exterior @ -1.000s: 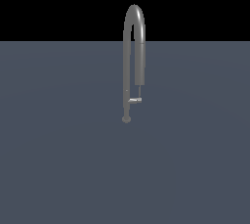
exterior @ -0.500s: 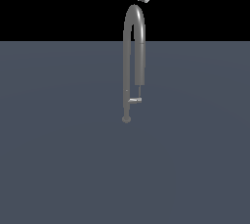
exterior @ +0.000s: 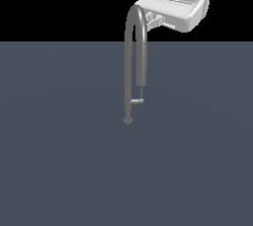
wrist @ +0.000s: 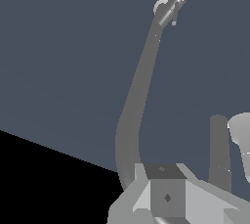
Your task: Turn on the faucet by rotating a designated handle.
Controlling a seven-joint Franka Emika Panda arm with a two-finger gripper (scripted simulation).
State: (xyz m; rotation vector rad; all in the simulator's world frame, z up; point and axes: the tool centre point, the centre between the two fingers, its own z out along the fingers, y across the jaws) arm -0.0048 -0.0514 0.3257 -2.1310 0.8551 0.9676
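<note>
A tall arched grey faucet [exterior: 129,62] rises from its round base on the dark floor. The handle [exterior: 137,101], a short light-silver stub, sticks out sideways low on the stem, below the thick spout sleeve [exterior: 142,64]. My gripper [exterior: 154,20] hangs high at the exterior view's upper right, just behind the top of the arch and far above the handle. In the wrist view the stem [wrist: 139,96] runs away to the handle [wrist: 172,7] at its far end. The gripper [wrist: 167,189] shows there as one joined block with no gap, holding nothing.
A flat dark grey floor [exterior: 59,161] spreads around the faucet base [exterior: 128,120]. The spout sleeve [wrist: 218,149] stands close beside my hand in the wrist view, with a pale rounded part [wrist: 240,132] next to it.
The arm has come into the exterior view from the top and dropped toward the faucet's arch. The faucet and its handle have not moved.
</note>
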